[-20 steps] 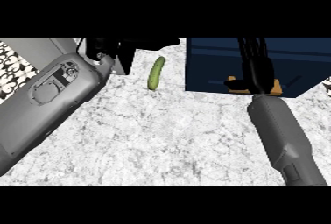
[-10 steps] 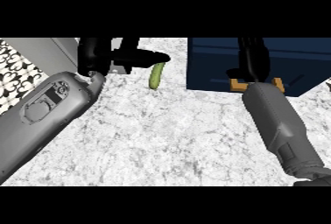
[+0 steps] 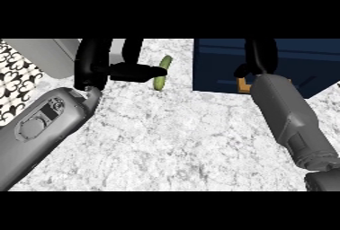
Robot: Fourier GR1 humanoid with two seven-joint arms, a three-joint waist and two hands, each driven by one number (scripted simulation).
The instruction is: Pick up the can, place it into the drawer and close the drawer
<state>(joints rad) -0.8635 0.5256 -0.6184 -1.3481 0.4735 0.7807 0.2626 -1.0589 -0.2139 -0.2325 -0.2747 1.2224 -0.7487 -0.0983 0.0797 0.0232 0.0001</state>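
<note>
Head view, itemised from the fingers outward.

Left hand [image 3: 100, 67], upper left of the frame: fingers straight and spread, holding nothing; the thumb juts right until its tip lies just beside the cucumber [image 3: 161, 72]. Over the last second this hand has come back and to the left, toward the robot. Its grey forearm runs down to the lower left corner.

Right hand [image 3: 260, 56], upper right: reached over the dark blue drawer [image 3: 219, 67], wrist at the drawer's near edge. Fingertips lie beyond the top of the picture; whether they are open or curled cannot be told. A small orange handle [image 3: 243, 85] shows beside the wrist, on the drawer's front. This arm has shifted little in the same second.

Can: not identifiable in this view.

Table [image 3: 172, 139]: white marbled surface, centre.

Assessment: nothing shows the can in the drawer yet, so placing it and closing would be the steps left.
</note>
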